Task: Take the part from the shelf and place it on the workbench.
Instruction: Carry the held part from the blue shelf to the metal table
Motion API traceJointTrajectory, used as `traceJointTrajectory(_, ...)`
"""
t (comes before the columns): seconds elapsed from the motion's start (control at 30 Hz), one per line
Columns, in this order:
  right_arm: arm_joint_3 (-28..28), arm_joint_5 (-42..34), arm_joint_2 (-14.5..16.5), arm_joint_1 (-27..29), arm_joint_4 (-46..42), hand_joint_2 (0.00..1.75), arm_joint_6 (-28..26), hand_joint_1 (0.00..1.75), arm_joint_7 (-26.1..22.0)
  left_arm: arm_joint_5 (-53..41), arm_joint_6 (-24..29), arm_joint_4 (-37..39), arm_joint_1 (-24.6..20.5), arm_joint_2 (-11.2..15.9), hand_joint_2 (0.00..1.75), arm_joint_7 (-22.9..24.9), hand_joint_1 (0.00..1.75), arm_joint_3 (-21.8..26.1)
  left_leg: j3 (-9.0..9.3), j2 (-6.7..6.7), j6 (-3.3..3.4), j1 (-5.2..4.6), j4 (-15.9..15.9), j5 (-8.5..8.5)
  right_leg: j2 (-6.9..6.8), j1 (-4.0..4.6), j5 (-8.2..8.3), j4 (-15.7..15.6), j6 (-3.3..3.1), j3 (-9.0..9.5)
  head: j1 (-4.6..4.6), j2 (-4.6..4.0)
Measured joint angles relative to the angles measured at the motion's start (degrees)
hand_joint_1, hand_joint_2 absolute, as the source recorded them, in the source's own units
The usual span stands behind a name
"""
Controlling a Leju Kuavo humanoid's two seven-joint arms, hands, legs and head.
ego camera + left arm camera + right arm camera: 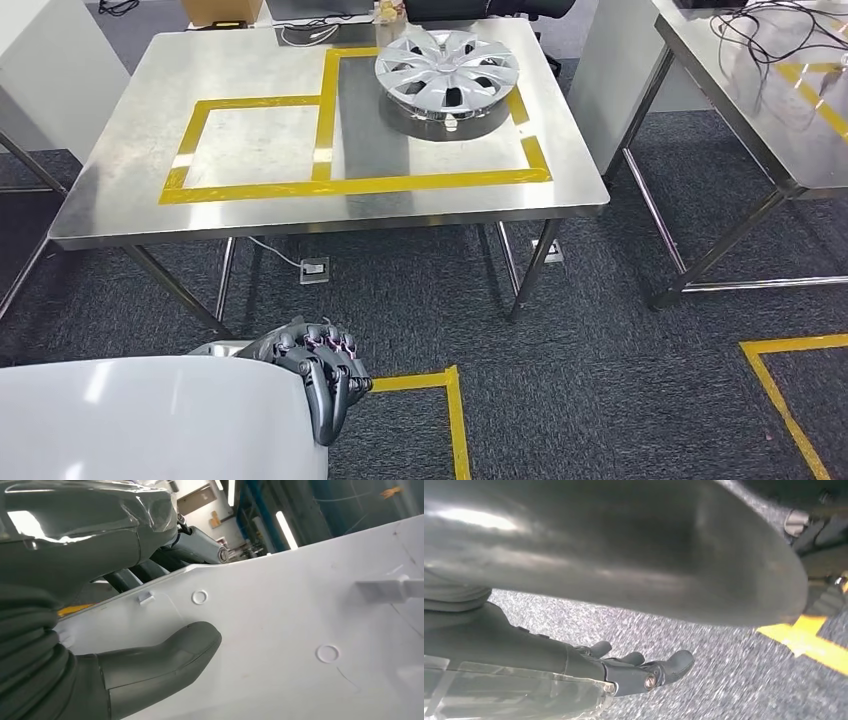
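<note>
1. The robot is standing on the carpet a little way short of the worktop (120, 190), facing it, so the shelf step looks done and the carrying is under way.
2. The part (150, 420), a big white glossy panel, is sitting at about 7 o'clock in the head view, close against the robot's body and well apart from the worktop.
3. The left hand (318, 372) is gripping the part's edge, dark fingers curling over the rim; in the left wrist view the thumb (165, 655) is pressing flat against the part's white inner face.
4. The right hand (644, 672) is hanging beside a dark rounded body part over the carpet, fingers loosely apart and holding nothing, as far as I can judge.
5. On the worktop, a silver hubcap (447, 65) is already lying at about 1 o'clock inside the larger yellow-taped box; the smaller taped box (255, 140) at 11 o'clock is bare.
6. Still to do, I reckon: closing the gap to the worktop, lifting the part over its near edge, setting it down and letting go.
</note>
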Motion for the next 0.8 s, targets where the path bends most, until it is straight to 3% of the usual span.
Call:
traceJointTrajectory(0.1, 0.0, 0.0, -0.1, 0.0, 0.0, 0.00, 0.0, 0.00, 0.0, 0.0, 0.0, -0.1, 0.0, 0.0, 1.75, 0.0, 1.75, 0.1, 0.66, -0.31, 0.36, 0.05, -0.7, 0.30, 0.59, -0.17, -3.95, 10.4, -0.21, -5.49, 0.25, 0.00)
traceJointTrajectory(0.17, 0.0, 0.0, -0.1, 0.0, 0.0, 0.00, -0.1, 0.00, 0.0, 0.0, 0.0, -0.1, 0.1, 0.0, 1.75, 0.0, 1.75, 0.1, 0.68, -0.67, 0.32, 0.07, -0.7, 0.19, 0.76, -0.49, -4.55, 14.7, 0.47, -8.35, 0.28, 0.00)
traceJointTrajectory(0.2, 0.0, 0.0, -0.1, 0.0, 0.0, 0.00, -0.1, 0.00, 0.0, 0.0, 0.0, -0.1, 0.1, 0.0, 1.75, 0.0, 1.75, 0.1, 0.72, -0.89, 0.22, 0.12, -0.6, 0.10, 0.76, -0.72, -3.45, 13.5, 1.09, -8.20, 0.29, 0.00)
traceJointTrajectory(0.27, 0.0, 0.0, -0.2, 0.0, 0.0, 0.00, -0.1, 0.00, 0.0, 0.0, 0.0, -0.1, 0.1, 0.0, 1.75, 0.0, 1.75, 0.1, 0.76, -1.30, -0.25, 0.25, -0.1, -0.30, 0.76, -1.28, 0.36, 5.5, 2.34, -4.99, 0.33, 0.00)
traceJointTrajectory(0.3, 0.0, 0.0, -0.2, 0.0, 0.0, 0.00, -0.1, 0.00, 0.0, 0.0, 0.0, -0.1, 0.1, 0.0, 1.75, 0.0, 1.75, 0.1, 0.69, -1.46, -0.62, 0.17, 0.3, -0.63, 0.82, -1.36, 1.93, 1.6, 2.49, -3.24, 0.38, 0.00)
traceJointTrajectory(0.37, 0.0, -0.1, -0.2, -0.1, 0.0, 0.00, -0.1, 0.00, 0.0, -0.1, 0.0, -0.1, 0.1, 0.0, 1.75, 0.0, 1.75, 0.1, 0.55, -1.62, -1.31, -0.02, 0.8, -1.17, 0.92, -1.26, 3.17, -1.9, 1.76, -1.53, 0.41, 0.00)
traceJointTrajectory(0.5, 0.0, -0.1, -0.2, -0.1, 0.0, 0.00, -0.3, 0.00, 0.0, -0.6, 0.1, -0.1, 0.1, 0.0, 1.75, -0.2, 1.75, 0.2, 0.04, -1.33, -2.35, 0.36, 2.5, -2.58, 0.94, -1.32, 3.16, -1.9, -0.03, -1.16, 0.33, 0.00)
traceJointTrajectory(0.57, 0.0, -0.2, -0.2, -0.1, 0.0, 0.00, -0.3, 0.00, 0.0, -1.1, 0.2, -0.1, 0.1, 0.1, 1.75, -0.4, 1.75, 0.2, -2.66, -0.98, -2.90, 0.56, 8.4, -5.82, 0.92, -1.40, 3.00, -2.0, -0.55, -0.96, 0.17, 0.00)
traceJointTrajectory(0.63, 0.0, -0.4, -0.2, 0.0, 0.0, 0.00, -0.3, 0.00, 0.0, -1.4, 0.3, -0.1, 0.1, 0.1, 1.75, -0.5, 1.75, 0.2, -6.71, -0.88, -3.18, 0.64, 16.2, -8.88, 0.90, -1.31, 2.78, -1.9, -0.83, -0.87, 0.11, 0.00)
traceJointTrajectory(0.67, 0.0, -0.5, -0.2, 0.0, 0.0, 0.00, -0.3, 0.00, 0.0, -1.4, 0.3, -0.1, 0.2, 0.2, 1.75, -0.5, 1.75, 0.3, -7.81, -0.81, -3.18, 0.65, 18.0, -8.97, 0.90, -1.26, 2.66, -1.9, -0.90, -0.76, 0.11, 0.00)
traceJointTrajectory(0.7, 0.0, -0.5, -0.2, 0.0, 0.0, 0.00, -0.3, 0.00, 0.1, -1.5, 0.4, -0.1, 0.2, 0.2, 1.75, -0.5, 1.75, 0.3, -7.90, -0.73, -3.09, 0.66, 17.7, -8.03, 0.90, -1.22, 2.51, -1.9, -0.95, -0.58, 0.11, 0.00)
traceJointTrajectory(0.8, 0.0, -0.6, -0.1, 0.0, 0.0, 0.00, -0.4, 0.00, 0.2, -1.6, 0.5, -0.2, 0.1, 0.2, 1.75, -0.7, 1.75, 0.3, -2.64, -0.25, -2.17, 0.45, 6.6, -2.29, 0.91, -1.00, 1.97, -2.0, -0.69, 0.31, 0.13, 0.00)
